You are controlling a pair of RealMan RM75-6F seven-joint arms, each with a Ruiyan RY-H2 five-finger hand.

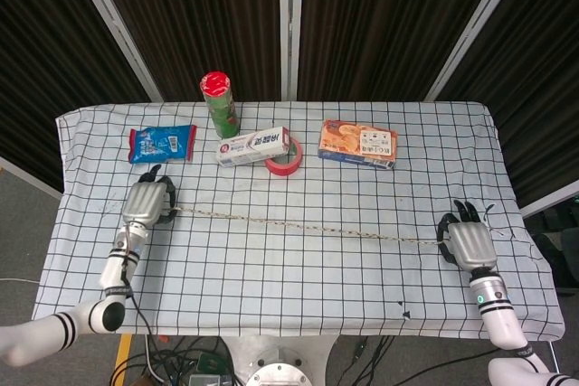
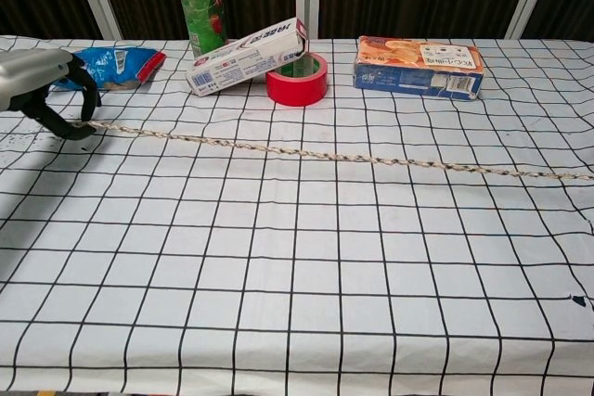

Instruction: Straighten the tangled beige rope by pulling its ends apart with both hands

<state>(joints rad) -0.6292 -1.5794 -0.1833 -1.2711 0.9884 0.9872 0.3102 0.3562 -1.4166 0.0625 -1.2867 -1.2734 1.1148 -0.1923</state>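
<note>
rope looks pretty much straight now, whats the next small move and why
Probably lower and release. The beige rope already runs in a nearly straight line across the checked tablecloth, the left hand gripping one end and the right hand at the other. Pulling further would likely add only tension, so easing off and opening both hands seems enough.

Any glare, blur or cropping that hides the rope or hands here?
Head view: even light, sharp, no glare; rope, left hand and right hand all visible. Chest view: sharp too, but the right hand is out of frame and the left hand is cropped.
</note>
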